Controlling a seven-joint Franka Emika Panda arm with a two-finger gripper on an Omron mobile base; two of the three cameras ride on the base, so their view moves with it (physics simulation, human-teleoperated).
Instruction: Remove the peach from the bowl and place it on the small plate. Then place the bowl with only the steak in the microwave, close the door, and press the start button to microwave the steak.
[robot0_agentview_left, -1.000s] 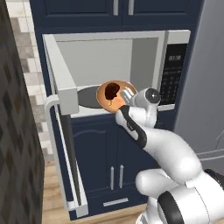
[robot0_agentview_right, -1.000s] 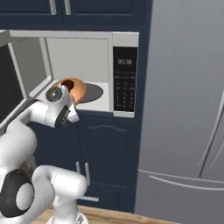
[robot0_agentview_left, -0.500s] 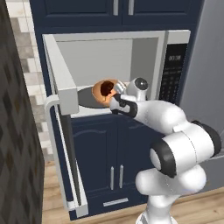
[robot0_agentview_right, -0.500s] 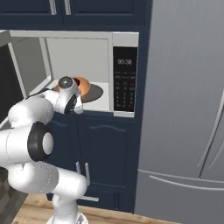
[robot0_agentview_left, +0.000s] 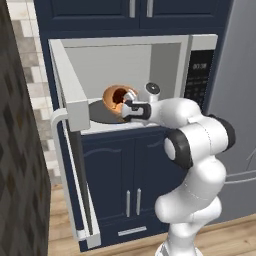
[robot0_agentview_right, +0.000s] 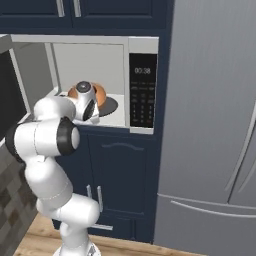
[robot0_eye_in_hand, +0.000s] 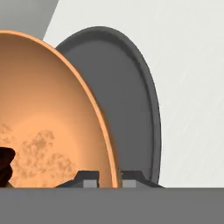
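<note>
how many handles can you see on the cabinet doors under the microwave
2. In the left base view both handles sit side by side low on the cabinet doors, one just left of the other. More may be hidden behind the arm or open microwave door.

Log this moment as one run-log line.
stage: loading microwave | gripper: shut on bowl rim | bowl: above turntable, steak inside | door: open

Smooth orange bowl (robot0_eye_in_hand: 48, 118) with a mottled inside, matt grey turntable (robot0_eye_in_hand: 127, 109)
</note>
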